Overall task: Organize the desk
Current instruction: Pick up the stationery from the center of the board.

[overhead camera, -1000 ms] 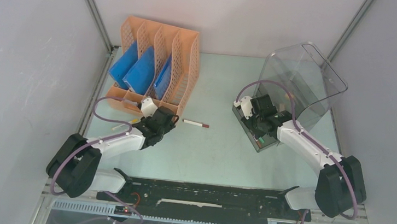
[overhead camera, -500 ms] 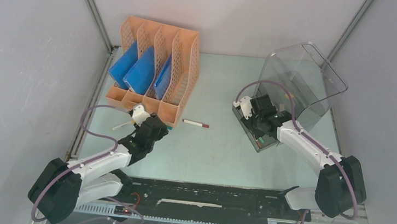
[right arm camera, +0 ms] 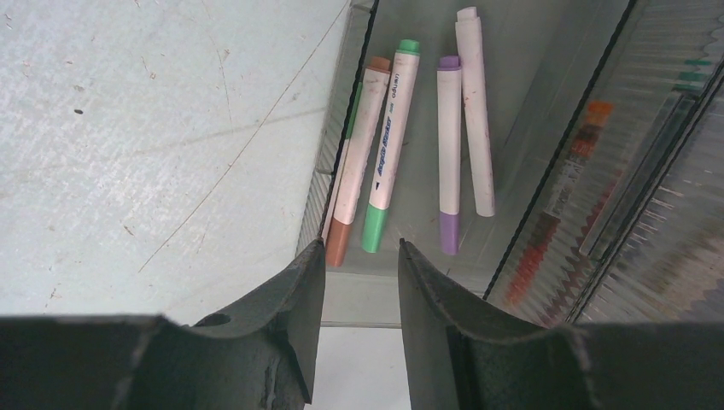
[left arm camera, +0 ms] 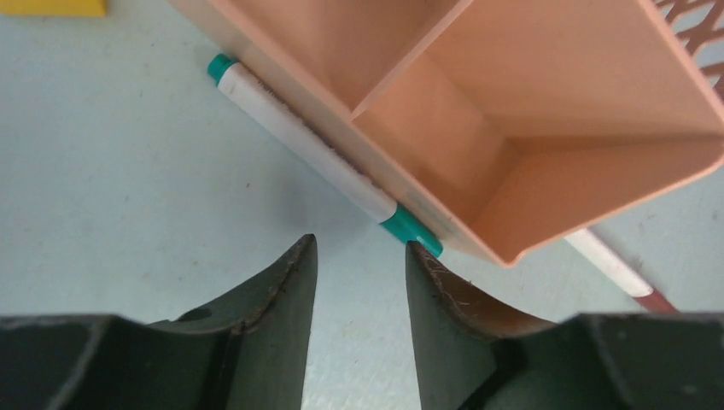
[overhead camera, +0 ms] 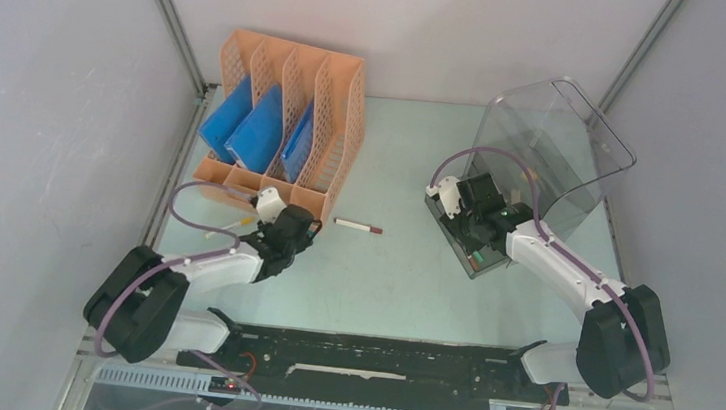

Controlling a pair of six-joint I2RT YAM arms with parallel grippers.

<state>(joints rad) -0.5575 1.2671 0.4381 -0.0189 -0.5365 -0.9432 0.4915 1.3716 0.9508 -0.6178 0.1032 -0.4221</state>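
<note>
On the pale green desk, a white marker with green caps lies flat against the base of the orange file rack. My left gripper hangs just short of the marker's near green end, open with only bare desk between the jaws. In the top view it sits at the rack's front right corner. A white marker with a red cap lies loose to its right. My right gripper hovers open over the pulled-out drawer, which holds brown, green and purple markers.
Blue folders stand in the rack's slots. The clear drawer box stands at the back right, behind its open drawer. A yellow item lies by the rack's front. Grey walls close in the left, right and far sides.
The left arm drew back toward the near left, then came forward again to the rack's front corner, and its jaws narrowed. The right arm has not moved.
</note>
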